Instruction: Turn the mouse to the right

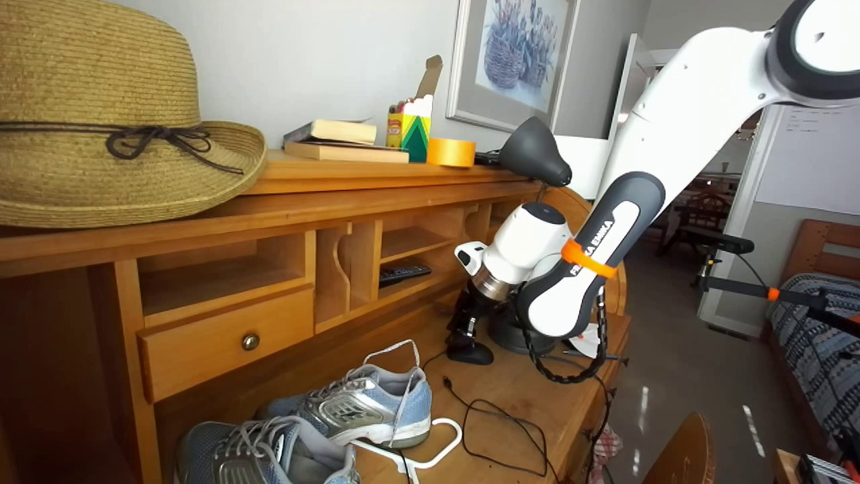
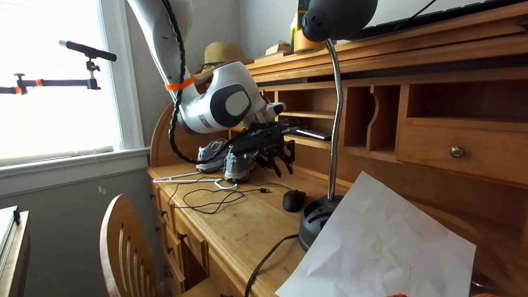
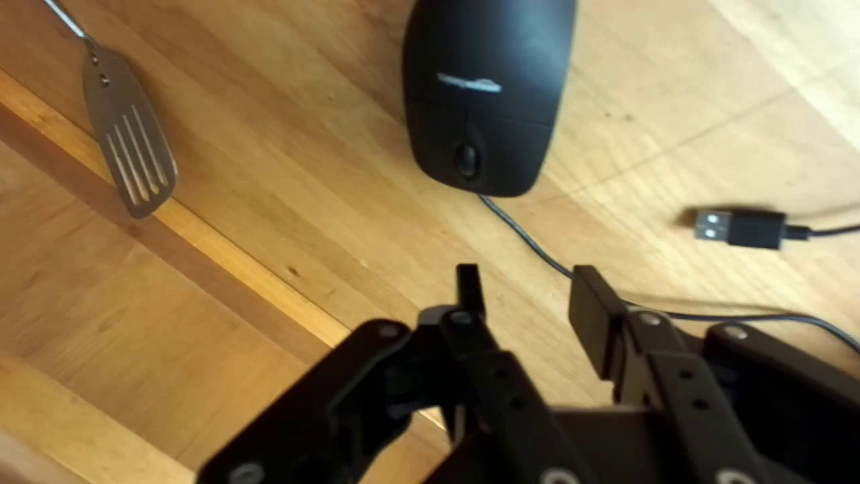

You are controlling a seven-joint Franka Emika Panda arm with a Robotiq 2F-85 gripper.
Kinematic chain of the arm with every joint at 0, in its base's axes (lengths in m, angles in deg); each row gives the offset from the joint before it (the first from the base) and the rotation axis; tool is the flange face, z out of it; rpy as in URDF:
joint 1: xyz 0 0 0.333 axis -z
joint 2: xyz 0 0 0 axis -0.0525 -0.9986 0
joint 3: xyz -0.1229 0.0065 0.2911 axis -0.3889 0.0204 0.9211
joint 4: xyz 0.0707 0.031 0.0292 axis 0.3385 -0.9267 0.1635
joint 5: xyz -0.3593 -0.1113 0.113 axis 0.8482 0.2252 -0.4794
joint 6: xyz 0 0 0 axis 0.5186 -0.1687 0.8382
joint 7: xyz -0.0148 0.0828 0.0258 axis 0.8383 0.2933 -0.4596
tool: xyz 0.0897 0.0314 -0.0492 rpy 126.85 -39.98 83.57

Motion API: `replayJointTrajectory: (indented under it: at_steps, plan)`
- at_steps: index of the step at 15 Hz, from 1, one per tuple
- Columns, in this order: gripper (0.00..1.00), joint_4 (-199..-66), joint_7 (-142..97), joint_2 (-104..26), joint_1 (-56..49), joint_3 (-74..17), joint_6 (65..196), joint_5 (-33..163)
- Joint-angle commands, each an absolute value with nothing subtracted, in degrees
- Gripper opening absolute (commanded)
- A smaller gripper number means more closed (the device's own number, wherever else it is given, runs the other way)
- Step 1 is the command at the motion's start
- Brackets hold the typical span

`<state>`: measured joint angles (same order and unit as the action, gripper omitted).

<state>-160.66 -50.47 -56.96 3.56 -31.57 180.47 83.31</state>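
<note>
We see the gripper [image 3: 527, 289] hanging above the desk [image 2: 235, 229], its fingers [image 3: 596, 323] parted with a clear gap between the pads and nothing in their hold; whether that is their full spread, we cannot tell. In the wrist view we find the mouse [image 3: 490, 94] ahead of the fingertips and apart from them, lying on the wood with its buttons and wheel facing them. Its cable [image 3: 517, 228] runs toward the fingers, passes behind the tip of the one at the right of that view and shows again on its outer side. Ahead of that finger and further out lies a USB plug [image 3: 756, 228]; ahead and out past the opposite finger we spot a slotted spatula [image 3: 131, 141]. In both exterior views we see the mouse lower than the fingers, near the lamp base [image 2: 309, 227]. The sneakers [image 1: 366, 407] stand across the fingers from the lamp base.
</note>
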Motion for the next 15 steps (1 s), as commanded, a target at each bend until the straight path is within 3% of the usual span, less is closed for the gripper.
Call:
replayJointTrajectory:
  at_steps: [1,4,5,15]
  plan:
    - [0.71,-164.76,-46.94,-48.42,7.21,-22.79,167.66,78.70]
    - [0.95,-165.14,-45.61,-45.80,9.14,-17.16,162.35,69.66]
    - [0.99,-165.71,-44.80,-44.51,9.11,-16.24,160.89,66.83]
    - [1.00,-168.71,-41.60,-31.22,5.41,-16.52,130.86,46.99]
